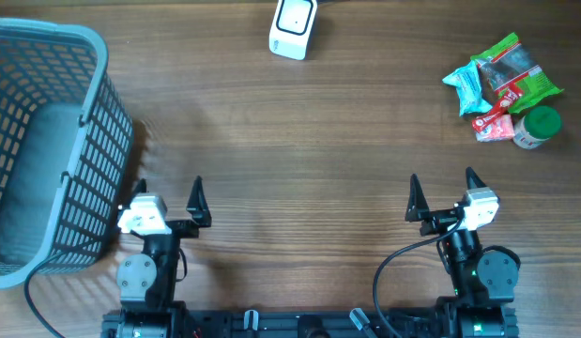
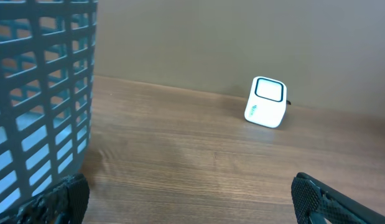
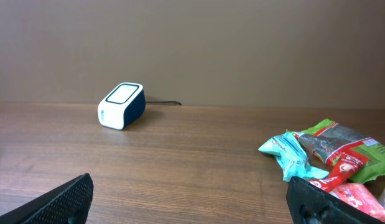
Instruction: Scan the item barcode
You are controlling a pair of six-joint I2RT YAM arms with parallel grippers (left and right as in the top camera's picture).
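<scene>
Basket [image 1: 104, 160] far left; scanner [image 1: 293, 28] back centre; snack pile [image 1: 501, 80] back right.

Table [image 1: 299, 141] was mid-brown wood with fine grain running side to side. The basket [image 1: 93, 141] just outboard of my left gripper [image 1: 168, 188] was grey-blue plastic, square open lattice on the walls. The scanner [image 1: 292, 28] far ahead of both grippers had a white body, dark navy side and a white top window with a dark border. Pile ahead and outboard of my right gripper [image 1: 442, 178]: teal wrapper [image 1: 466, 84], green pouch [image 1: 515, 66] with a dark panel, red packet [image 3: 340, 171] with white print, pinkish packet [image 3: 360, 198]. Jar [image 1: 537, 127] beside them had a green lid and whitish body. My fingers [image 1: 196, 195] were black, camera housings [image 1: 145, 216] white, cable [image 1: 403, 258] black.
</scene>
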